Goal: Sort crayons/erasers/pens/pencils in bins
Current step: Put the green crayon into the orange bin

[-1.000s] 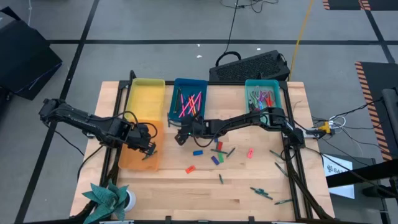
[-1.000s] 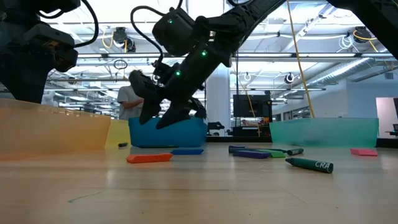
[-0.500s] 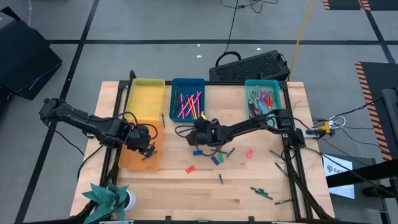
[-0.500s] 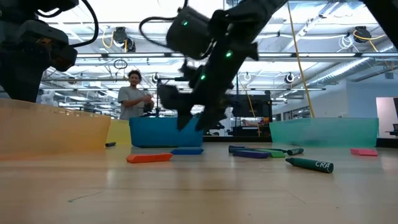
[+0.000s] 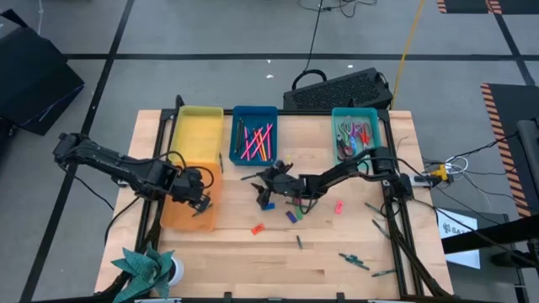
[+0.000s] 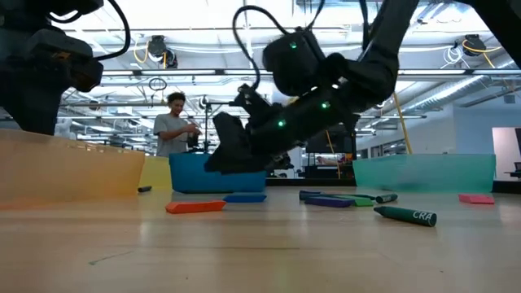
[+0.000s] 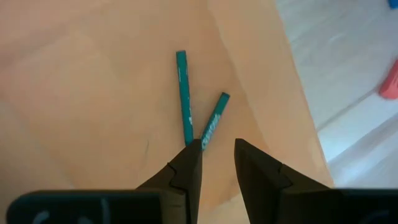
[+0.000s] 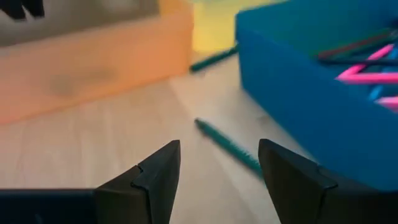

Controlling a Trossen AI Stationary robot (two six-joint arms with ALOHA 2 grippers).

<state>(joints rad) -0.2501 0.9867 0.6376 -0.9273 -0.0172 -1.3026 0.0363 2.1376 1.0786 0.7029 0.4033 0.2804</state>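
Location: large open-plan robotics lab / industrial hall. Evidence: exposed ceiling w/ ducts and strip lights (image 6: 456, 57), monitors (image 6: 330, 138) at workstations in bkgd, person (image 6: 175, 126) standing beyond the desk (image 5: 210, 252), grey floor w/ hazard-stripe tape (image 5: 497, 105), loose cables (image 5: 316, 34).

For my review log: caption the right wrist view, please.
Open right gripper low over the table, a teal stick ahead beside the blue bin.

Pale matt wood table (image 5: 219, 248); translucent orange plastic bin (image 5: 187, 212); opaque blue plastic bin (image 5: 255, 114).
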